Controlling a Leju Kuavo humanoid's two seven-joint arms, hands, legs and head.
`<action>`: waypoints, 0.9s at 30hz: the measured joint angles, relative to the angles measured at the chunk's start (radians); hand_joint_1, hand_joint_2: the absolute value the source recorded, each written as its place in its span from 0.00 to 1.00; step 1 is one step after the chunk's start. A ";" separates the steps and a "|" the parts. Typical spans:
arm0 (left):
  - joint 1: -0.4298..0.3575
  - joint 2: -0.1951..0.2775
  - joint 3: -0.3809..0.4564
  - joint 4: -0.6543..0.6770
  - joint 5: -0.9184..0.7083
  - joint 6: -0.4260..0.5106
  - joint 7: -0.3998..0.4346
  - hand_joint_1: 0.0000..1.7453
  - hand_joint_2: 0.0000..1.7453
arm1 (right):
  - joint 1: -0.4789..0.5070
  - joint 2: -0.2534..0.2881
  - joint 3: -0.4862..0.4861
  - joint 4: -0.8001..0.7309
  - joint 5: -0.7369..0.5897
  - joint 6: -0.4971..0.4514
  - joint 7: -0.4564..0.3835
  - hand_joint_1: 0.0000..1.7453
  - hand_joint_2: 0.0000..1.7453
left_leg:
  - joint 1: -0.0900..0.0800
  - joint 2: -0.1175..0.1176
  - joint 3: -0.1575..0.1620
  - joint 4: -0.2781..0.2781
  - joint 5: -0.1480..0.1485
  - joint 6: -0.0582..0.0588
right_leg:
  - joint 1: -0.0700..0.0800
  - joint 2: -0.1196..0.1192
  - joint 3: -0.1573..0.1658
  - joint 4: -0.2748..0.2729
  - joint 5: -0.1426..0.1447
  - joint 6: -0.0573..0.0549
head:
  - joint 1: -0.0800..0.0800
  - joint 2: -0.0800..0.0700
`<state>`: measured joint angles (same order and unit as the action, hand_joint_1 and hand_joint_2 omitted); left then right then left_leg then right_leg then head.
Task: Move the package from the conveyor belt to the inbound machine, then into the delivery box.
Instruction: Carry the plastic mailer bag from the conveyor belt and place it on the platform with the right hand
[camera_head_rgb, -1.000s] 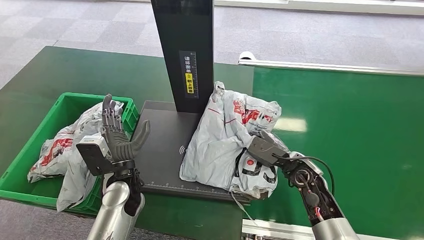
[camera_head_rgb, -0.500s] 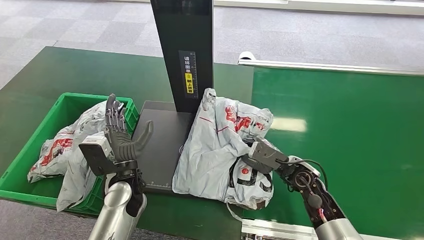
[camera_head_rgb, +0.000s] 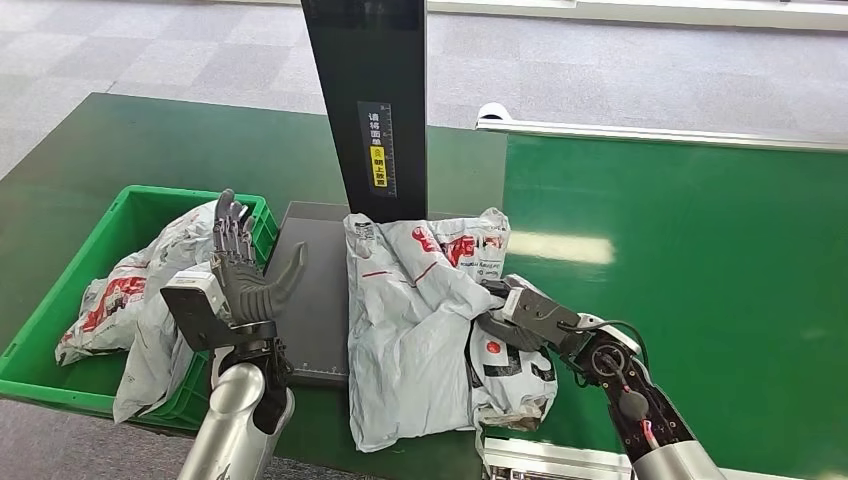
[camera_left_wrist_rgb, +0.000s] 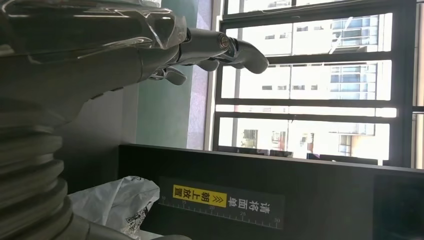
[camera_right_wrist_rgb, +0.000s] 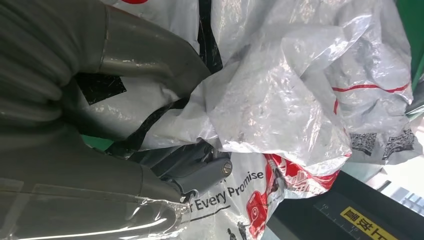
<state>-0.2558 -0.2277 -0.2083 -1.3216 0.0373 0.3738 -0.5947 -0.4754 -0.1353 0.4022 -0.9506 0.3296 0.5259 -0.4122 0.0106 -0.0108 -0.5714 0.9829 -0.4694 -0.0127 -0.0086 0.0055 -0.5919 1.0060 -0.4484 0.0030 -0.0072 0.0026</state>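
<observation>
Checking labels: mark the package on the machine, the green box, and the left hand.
package (camera_head_rgb: 410, 330): head view, grey middle of the bag.
green box (camera_head_rgb: 30, 378): head view, near rim.
left hand (camera_head_rgb: 238, 272): head view, palm.

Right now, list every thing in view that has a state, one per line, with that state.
Grey plastic mailer package: crumpled, lying on the black scanner platform, hanging over its near edge.
Right hand: gripping the package.
Left hand: raised, fingers apart, holding nothing.
Green plastic crate: holding grey mailer bags, one draped over its rim.
Black scanner platform: partly covered.
</observation>
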 joint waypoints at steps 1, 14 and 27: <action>0.000 0.000 0.000 0.002 0.001 0.000 0.000 0.00 1.00 | 0.000 -0.001 0.001 -0.001 -0.003 0.001 -0.001 0.51 1.00 | 0.000 0.000 0.000 0.000 0.000 0.000 | 0.000 0.000 0.000 0.000 0.000 0.000 | 0.000 0.000; 0.003 0.002 0.001 0.005 0.005 0.000 -0.006 0.00 1.00 | -0.020 -0.001 0.023 0.013 0.018 -0.085 0.044 0.16 1.00 | 0.000 0.000 0.000 0.000 0.000 0.000 | 0.000 0.000 0.000 0.000 0.000 0.000 | 0.000 0.000; 0.005 0.002 0.001 0.005 0.005 0.000 -0.006 0.00 1.00 | -0.022 -0.001 0.036 0.019 0.018 -0.086 0.044 0.16 1.00 | 0.000 0.000 0.000 0.000 0.000 0.000 | 0.000 0.000 0.000 0.000 0.000 0.000 | 0.000 0.000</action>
<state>-0.2512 -0.2258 -0.2071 -1.3169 0.0420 0.3742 -0.6012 -0.4971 -0.1362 0.4386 -0.9312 0.3471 0.4402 -0.3677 0.0106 -0.0109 -0.5718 0.9829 -0.4694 -0.0127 -0.0086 0.0053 -0.5919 1.0060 -0.4484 0.0030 -0.0072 0.0025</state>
